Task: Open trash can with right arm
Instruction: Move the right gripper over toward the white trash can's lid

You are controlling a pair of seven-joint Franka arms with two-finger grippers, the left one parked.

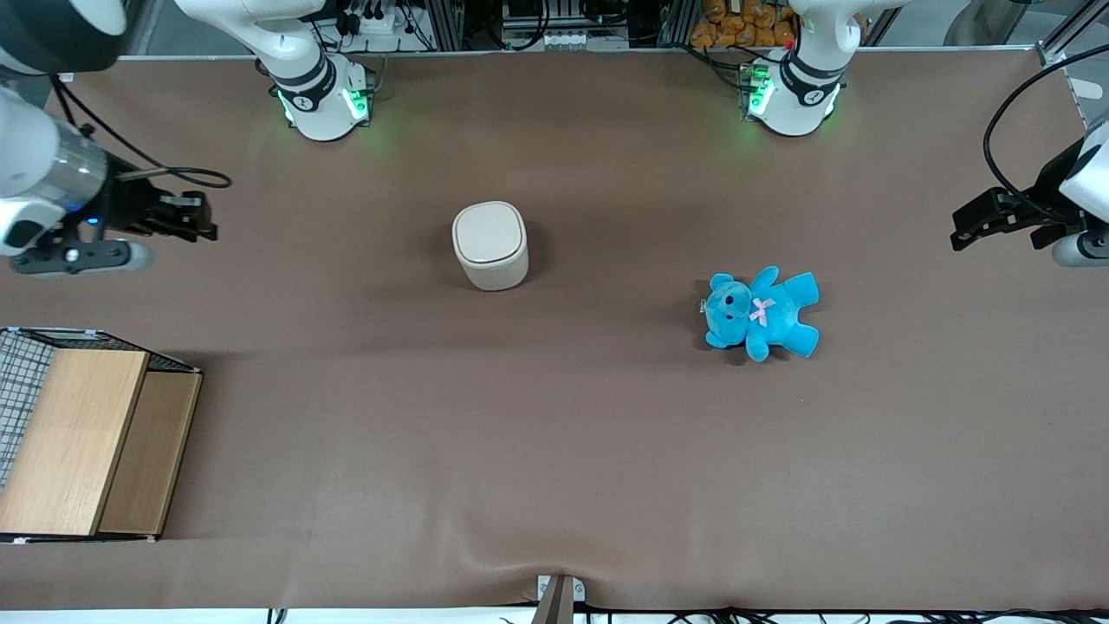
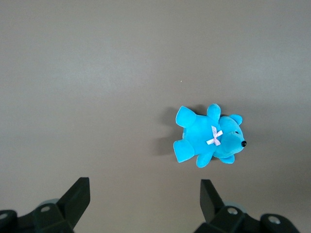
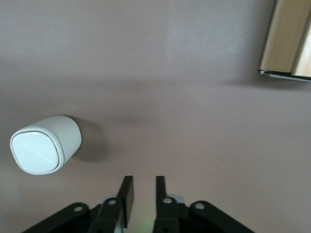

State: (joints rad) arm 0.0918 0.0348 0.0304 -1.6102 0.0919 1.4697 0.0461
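**A:** Entry: position of the trash can [image 1: 490, 245]?

**B:** Upright on the brown table cover [image 1: 554, 451], near the middle of the table. Cream-white, rounded-square body, flat lid [image 1: 489, 232] lying down flush on the body, so the can is shut. Nothing touches it. Same can in the right wrist view [image 3: 44, 144], lid face pale and glossy, a soft shadow beside the body.

**A:** Right arm [image 1: 39, 186]?

**B:** Well apart from the trash can, toward the working arm's end of the table, held above the cover. Blue light visible on the wrist ring. Its gripper [image 1: 197, 219] points nearly straight down and is nowhere near contact.

**A:** Tool state?

**B:** Wrist view shows the gripper [image 3: 143, 188] with the two black fingers [image 3: 126, 190] drawn close together, only a narrow slit between them, and nothing held in that slit. Recorded as closing on air.

**A:** Other items, relative to the trash can?

**B:** Blue teddy [image 1: 762, 313] lying flat, toward the parked arm's end and slightly nearer the front camera than the can, well apart from it; pink bow on its chest. Wooden box with wire mesh [image 1: 82, 438] toward the working arm's end, much nearer the front camera than the can, also well apart.
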